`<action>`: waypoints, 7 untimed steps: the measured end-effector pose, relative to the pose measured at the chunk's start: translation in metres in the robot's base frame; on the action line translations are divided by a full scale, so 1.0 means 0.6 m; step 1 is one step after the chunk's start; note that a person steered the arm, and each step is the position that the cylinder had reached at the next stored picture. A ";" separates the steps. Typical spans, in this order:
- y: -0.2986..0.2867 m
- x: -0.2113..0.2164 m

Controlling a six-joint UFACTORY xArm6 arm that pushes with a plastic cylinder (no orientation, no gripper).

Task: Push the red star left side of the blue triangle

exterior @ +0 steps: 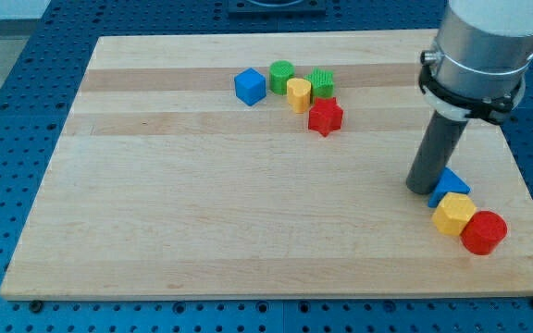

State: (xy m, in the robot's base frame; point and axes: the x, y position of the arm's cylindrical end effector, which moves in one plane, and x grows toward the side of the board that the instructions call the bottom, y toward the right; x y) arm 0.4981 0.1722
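Red star (pixel 325 117) sits on counter (pixel 202 213), touching yellow block (pixel 299 94), well apart from blue triangle (pixel 449 184). My tip (pixel 421 188) touches that triangle's left side. No jaws fitted.

Silver-grey cylindrical arm (pixel 485 42), black collar; straight dark rod (pixel 436 153)

Red star-shaped block (pixel 325 117): lying flat near the view's top centre.
Blue triangular block (pixel 450 183): sitting at the view's right, well apart from it.

My tip (pixel 421 188) low, rod upright
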 end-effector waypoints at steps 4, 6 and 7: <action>-0.335 -0.096; -0.330 -0.240; -0.276 -0.244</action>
State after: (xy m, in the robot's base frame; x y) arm 0.3516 0.0067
